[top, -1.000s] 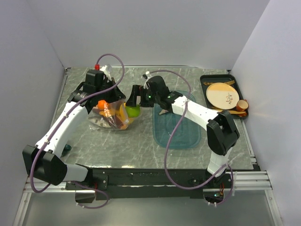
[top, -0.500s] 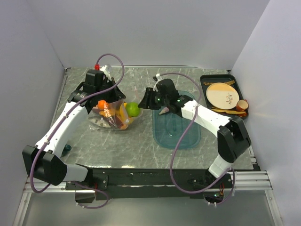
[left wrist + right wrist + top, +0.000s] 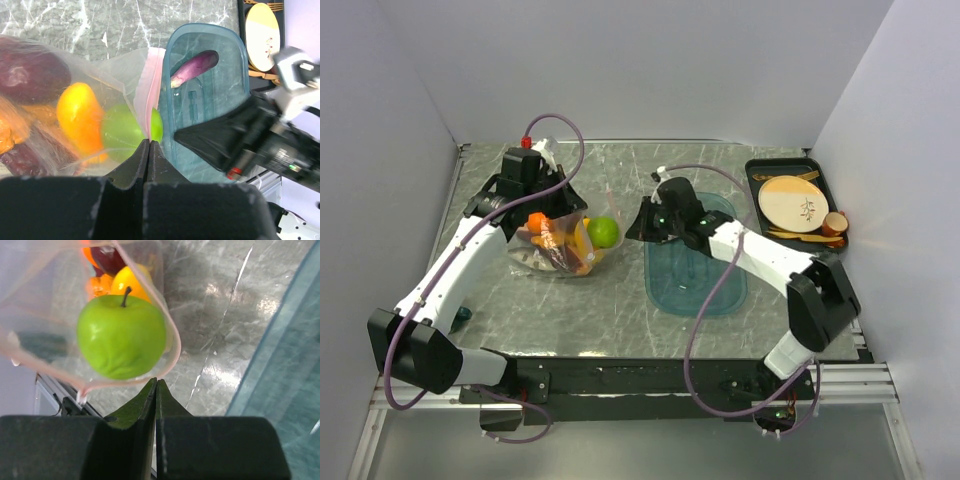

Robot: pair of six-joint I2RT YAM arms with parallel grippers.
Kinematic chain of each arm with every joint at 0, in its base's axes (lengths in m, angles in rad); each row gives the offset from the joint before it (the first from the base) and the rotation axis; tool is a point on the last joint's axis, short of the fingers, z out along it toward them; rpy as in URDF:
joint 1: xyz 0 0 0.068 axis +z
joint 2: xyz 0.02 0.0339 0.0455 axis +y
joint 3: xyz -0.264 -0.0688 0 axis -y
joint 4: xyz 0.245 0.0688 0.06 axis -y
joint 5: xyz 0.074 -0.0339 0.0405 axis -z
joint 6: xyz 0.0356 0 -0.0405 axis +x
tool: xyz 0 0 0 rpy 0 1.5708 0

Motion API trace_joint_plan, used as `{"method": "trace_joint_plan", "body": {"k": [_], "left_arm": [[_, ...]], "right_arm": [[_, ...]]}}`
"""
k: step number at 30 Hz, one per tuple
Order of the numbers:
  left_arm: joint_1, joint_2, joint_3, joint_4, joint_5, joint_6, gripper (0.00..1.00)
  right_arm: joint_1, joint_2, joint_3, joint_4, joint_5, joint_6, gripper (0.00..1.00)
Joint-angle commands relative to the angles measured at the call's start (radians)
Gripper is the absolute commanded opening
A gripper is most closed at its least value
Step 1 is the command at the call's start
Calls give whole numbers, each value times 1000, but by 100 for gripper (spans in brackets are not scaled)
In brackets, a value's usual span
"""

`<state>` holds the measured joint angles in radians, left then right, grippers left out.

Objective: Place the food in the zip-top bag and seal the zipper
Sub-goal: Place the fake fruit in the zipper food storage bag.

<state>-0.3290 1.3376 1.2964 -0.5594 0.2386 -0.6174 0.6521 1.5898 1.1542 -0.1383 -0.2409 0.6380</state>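
The zip-top bag lies left of centre with food inside: an orange, a dark red apple and orange bits. My left gripper is shut on the pink zipper, holding the mouth up. A green apple sits in the open mouth. Just right of the mouth, my right gripper is shut with nothing seen between its fingers; its tips are at the pink rim. A purple eggplant lies in the teal tray.
The teal tray lies right of centre under my right arm. A black tray with a beige plate and cups stands at the back right. Grey walls close in both sides.
My right gripper let go of the green apple at the bag's mouth, drew back to the right and shut. The left gripper and the bag stayed put.
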Motion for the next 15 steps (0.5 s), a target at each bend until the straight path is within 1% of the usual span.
{"method": "trace_joint_plan", "body": {"k": [1, 3, 6, 7, 10, 14, 15], "left_arm": [[-2, -26, 32, 42, 11, 1, 1], [-2, -28, 32, 44, 10, -1, 1], [-2, -25, 37, 39, 10, -2, 1], [-2, -25, 37, 38, 11, -2, 1], [-2, -31, 34, 36, 5, -2, 1], [-4, -32, 30, 39, 10, -4, 1], [-2, -31, 30, 38, 10, -5, 1]], "right_arm": [[27, 99, 85, 34, -37, 11, 8], [43, 154, 146, 36, -53, 9, 8], [53, 232, 277, -23, -76, 14, 8], [52, 242, 295, -17, -99, 11, 8], [54, 246, 328, 34, -106, 5, 11], [53, 308, 436, -29, -132, -21, 15], [53, 324, 440, -26, -144, -21, 15]]}}
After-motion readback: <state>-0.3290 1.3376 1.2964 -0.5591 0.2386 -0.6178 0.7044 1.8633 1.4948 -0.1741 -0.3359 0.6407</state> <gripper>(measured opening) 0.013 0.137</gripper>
